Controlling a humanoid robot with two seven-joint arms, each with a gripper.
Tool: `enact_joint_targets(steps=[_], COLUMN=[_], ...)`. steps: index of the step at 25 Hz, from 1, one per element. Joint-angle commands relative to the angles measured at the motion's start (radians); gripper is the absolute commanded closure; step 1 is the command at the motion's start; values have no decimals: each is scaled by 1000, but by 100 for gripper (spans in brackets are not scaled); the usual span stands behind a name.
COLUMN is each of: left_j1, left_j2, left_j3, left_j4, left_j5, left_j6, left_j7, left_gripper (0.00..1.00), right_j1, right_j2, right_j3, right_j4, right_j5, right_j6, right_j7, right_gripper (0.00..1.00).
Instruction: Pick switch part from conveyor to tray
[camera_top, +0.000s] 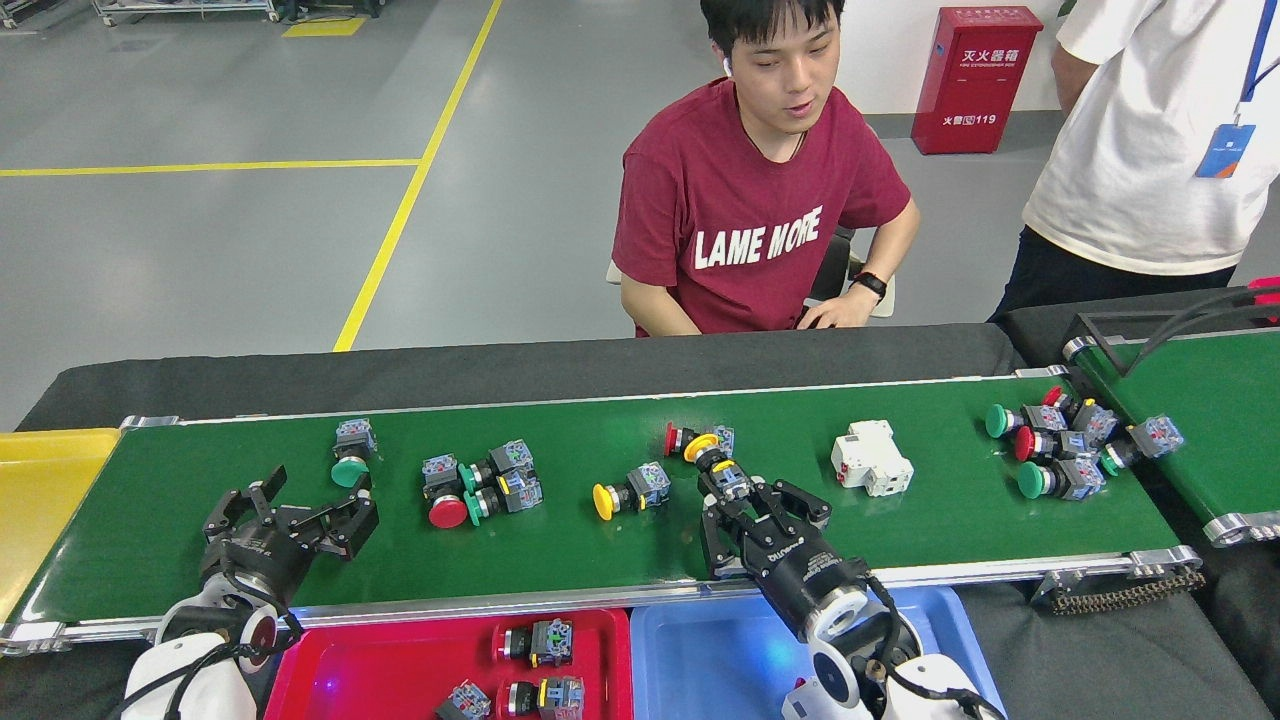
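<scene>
A yellow-capped switch part (716, 467) hung above the green conveyor (560, 545), clasped between the closed fingers of the right hand (745, 500). The left hand (290, 510) hovered spread wide near a green-capped switch (350, 455). Below sat a red tray (400, 665).

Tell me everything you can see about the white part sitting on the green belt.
The white part is a blocky, stepped housing that looks like moulded plastic, with small dark marks and a hint of red on its near faces. It lies on the conveyor, turned at an angle to the belt's edges, right of the middle. Nothing touches it except the belt: the right pincer is off to its left, and the cluster of red and green switch parts lies apart on its right.
</scene>
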Motion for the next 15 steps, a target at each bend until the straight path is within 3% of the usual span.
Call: enact_joint_targets(steps=[1,3,5,7,8,9,10,11,15], left_j1=[-61,-92,-129,-155,-159,-164,-167,-169,-163], left_j2=[26,51,60,71,77,81,83,83,88], left_j3=[-26,-52,-73,-92,-99,-104,-101,-102,-124], left_j4=[59,139,197,248,265,284,303,315,318], left_j5=[-1,1,1,1,1,12,16,27,30], left_j6=[60,108,144,166,166,166,169,170,169], left_j7=[31,66,103,159,181,201,210,213,255], left_gripper=[1,2,11,44,58,83,91,95,98], right_j1=[12,29,30,30,30,30,29,29,24], right_j2=[-1,9,17,64,85,108,126,140,143], right_j3=[5,24,80,126,136,153,170,182,182], right_j4=[-25,-29,-32,-32,-34,-34,-34,-35,-43], right_j5=[-2,4,4,15,19,26,35,45,44], right_j6=[-117,-177,-192,-140,-116,-84,-57,-27,-11], right_j7=[3,3,5,23,34,49,68,98,123], right_gripper=[94,94,89,62,56,42,10,2,2])
